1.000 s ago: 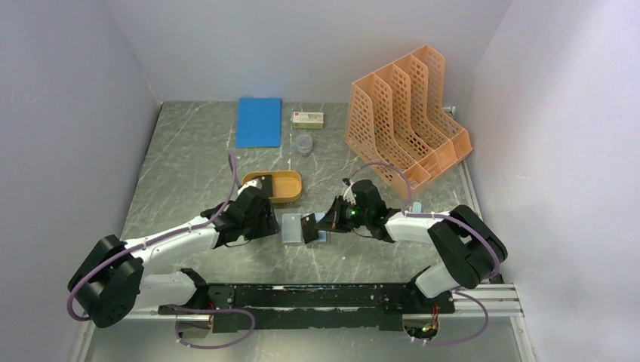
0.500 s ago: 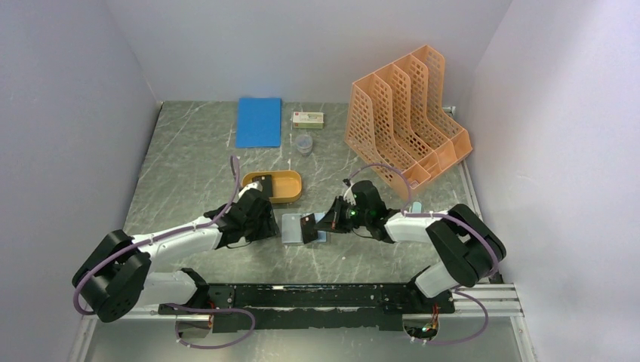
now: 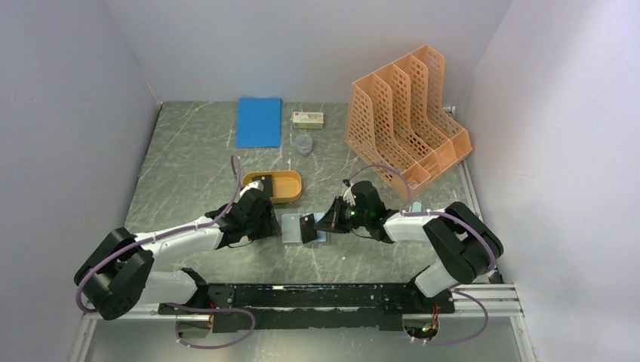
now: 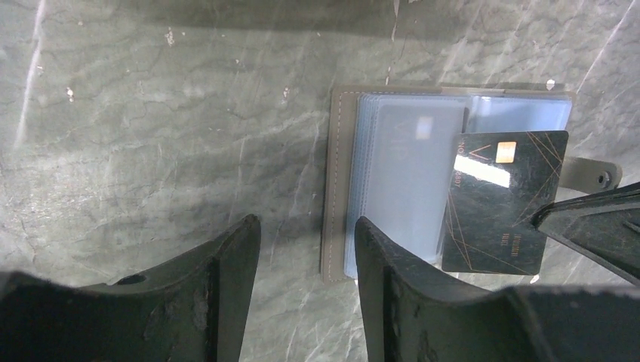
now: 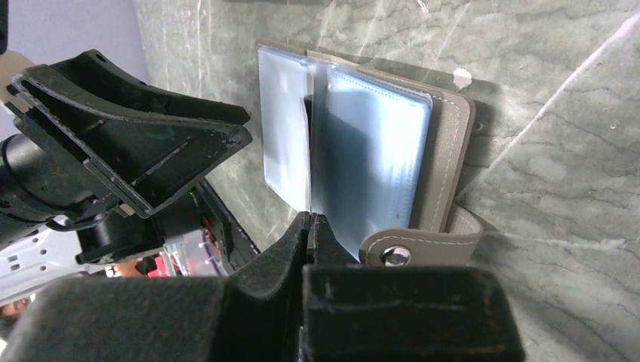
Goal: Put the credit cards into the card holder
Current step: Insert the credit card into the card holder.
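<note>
The card holder [image 4: 337, 181] lies open on the table, grey-brown cover down and pale blue clear sleeves [image 4: 400, 177] up; from above the card holder [image 3: 290, 227] sits between both arms. My right gripper [image 5: 311, 217] is shut on a black credit card [image 4: 502, 200] with gold lines, held tilted over the sleeves [image 5: 377, 151]. The same card [image 3: 308, 228] shows in the top view, with the right gripper [image 3: 317, 225] to the right of it. My left gripper [image 4: 307, 220] is open and low, its fingers standing either side of the holder's left cover edge. The holder's snap strap [image 5: 411, 249] lies by my right fingers.
An orange oval tray [image 3: 285, 187] with a dark item at its left end sits just behind the left gripper [image 3: 269, 224]. Farther back are a blue notebook [image 3: 259, 121], a small box [image 3: 308, 118], a clear cup [image 3: 303, 143] and an orange file rack [image 3: 404, 121].
The left arm's rear part has shifted a little to the right while its gripper stays at the holder. The right gripper and its card have barely moved.
</note>
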You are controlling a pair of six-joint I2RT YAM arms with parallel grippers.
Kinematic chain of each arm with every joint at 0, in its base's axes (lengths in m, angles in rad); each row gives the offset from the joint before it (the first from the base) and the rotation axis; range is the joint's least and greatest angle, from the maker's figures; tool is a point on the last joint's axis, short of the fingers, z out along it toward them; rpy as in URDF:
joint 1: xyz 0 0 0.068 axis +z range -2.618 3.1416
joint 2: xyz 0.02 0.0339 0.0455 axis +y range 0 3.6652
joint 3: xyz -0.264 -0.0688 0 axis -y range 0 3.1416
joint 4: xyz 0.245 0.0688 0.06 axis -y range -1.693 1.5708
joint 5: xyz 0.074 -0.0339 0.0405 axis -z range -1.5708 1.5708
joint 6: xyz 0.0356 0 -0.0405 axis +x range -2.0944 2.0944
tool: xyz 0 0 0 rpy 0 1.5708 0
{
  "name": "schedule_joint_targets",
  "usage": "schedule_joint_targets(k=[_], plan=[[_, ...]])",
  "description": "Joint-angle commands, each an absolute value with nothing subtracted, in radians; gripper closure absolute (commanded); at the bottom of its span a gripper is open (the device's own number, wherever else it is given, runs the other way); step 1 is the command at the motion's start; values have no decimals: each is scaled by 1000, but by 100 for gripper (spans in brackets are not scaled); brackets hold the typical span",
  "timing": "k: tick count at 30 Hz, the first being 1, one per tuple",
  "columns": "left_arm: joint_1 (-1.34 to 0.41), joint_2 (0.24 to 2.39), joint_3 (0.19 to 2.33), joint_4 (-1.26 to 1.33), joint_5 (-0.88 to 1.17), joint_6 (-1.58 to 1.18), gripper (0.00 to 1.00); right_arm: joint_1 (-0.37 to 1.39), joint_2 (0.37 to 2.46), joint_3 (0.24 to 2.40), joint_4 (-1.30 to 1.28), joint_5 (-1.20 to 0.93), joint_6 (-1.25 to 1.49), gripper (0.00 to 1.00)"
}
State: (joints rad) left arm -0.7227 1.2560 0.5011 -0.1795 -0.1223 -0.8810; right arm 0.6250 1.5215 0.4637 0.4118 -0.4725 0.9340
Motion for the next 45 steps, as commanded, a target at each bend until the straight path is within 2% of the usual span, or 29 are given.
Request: schedule_joint_targets(k=[1, 27, 45], plan=[[-726, 1286, 467, -172, -84, -897, 46, 629, 1541, 455, 466, -470, 955, 100], [-726, 1278, 394, -124, -26, -922, 54, 690, 1557, 447, 469, -273, 1017, 100], [-726, 1263, 358, -90, -9, -933, 58, 817, 1561, 446, 458, -118, 1101, 100]])
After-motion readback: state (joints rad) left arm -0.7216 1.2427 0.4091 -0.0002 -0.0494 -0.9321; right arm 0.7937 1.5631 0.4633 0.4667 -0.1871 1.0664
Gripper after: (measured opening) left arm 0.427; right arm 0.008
